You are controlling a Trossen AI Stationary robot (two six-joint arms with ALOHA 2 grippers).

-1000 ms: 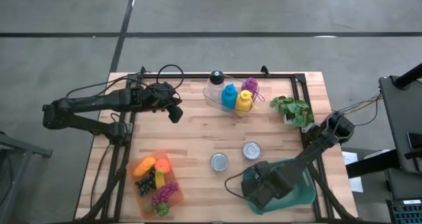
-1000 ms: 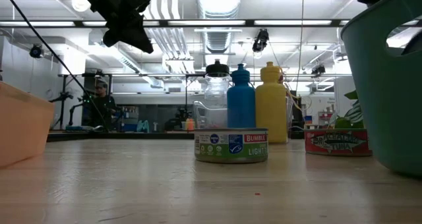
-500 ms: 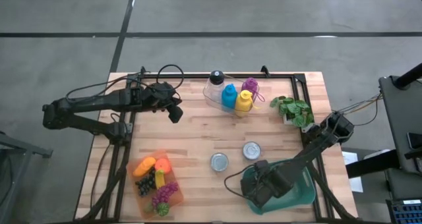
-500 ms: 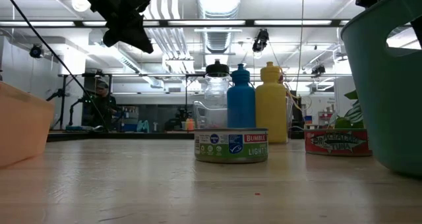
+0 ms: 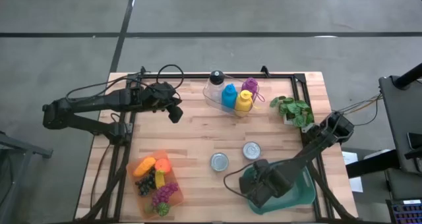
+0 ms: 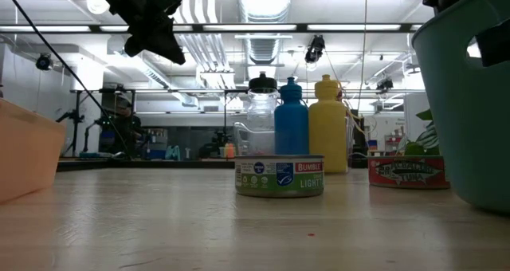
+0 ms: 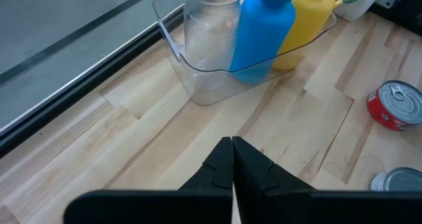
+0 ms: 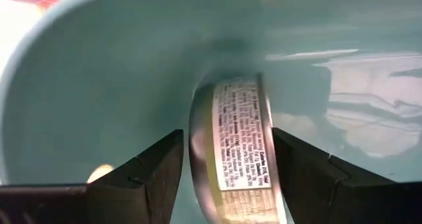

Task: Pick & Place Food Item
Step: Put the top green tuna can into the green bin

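- Wooden table (image 5: 198, 135), holding a teal bin (image 5: 300, 192) at the near right corner.
- Inside that bin: right gripper (image 8: 227, 178), fingers spread either side of a tin can (image 8: 239, 155), not pinching it.
- Tin can on its edge against the bin's curved wall, silver rim, pale yellow-white label with fine print.
- Left gripper (image 7: 232, 159) above the far left of the table, fingers pressed together, empty.

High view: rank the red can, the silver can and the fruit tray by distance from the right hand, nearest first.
From the right hand, over the teal bin:
1. Red can, just beyond the bin.
2. Silver can, toward the table's middle.
3. Fruit tray, on the left side.
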